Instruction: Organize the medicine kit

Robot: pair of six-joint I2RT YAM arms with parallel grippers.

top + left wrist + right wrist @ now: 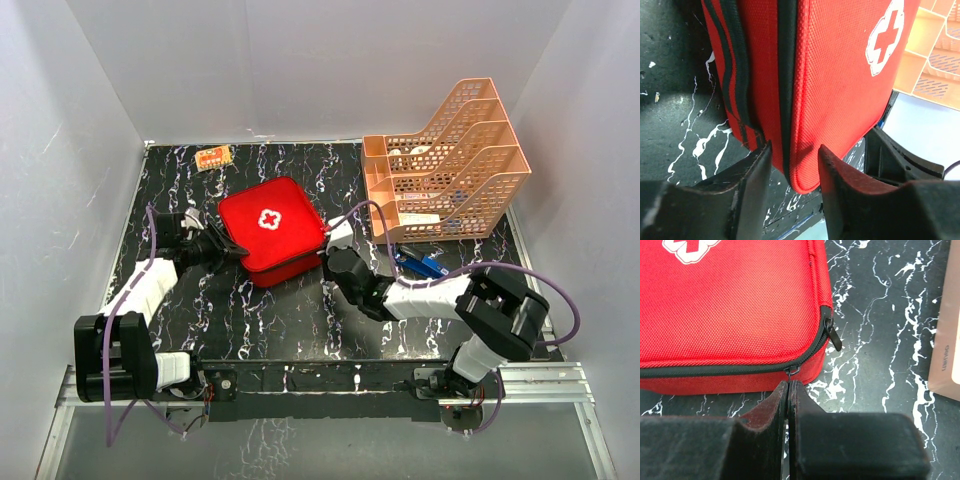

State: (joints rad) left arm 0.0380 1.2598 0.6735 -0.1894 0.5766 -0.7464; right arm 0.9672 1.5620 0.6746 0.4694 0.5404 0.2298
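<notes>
Medicine kit (272,232) lies closed and flat on the black table (250,320) in the top view, with the left gripper (228,250) and right gripper (335,262) at opposite edges. In the left wrist view, the jaws clamp the kit's edge, probably to brace it. In the right wrist view, the jaws are pressed together at a zip pull (791,371), apparently to draw it open.

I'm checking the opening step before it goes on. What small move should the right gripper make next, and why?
Probably draw the right gripper along the zip, away from the other slider. It is shut just at a slider's ring, the medicine kit is zipped closed, and the left gripper seems to hold its corner.
</notes>
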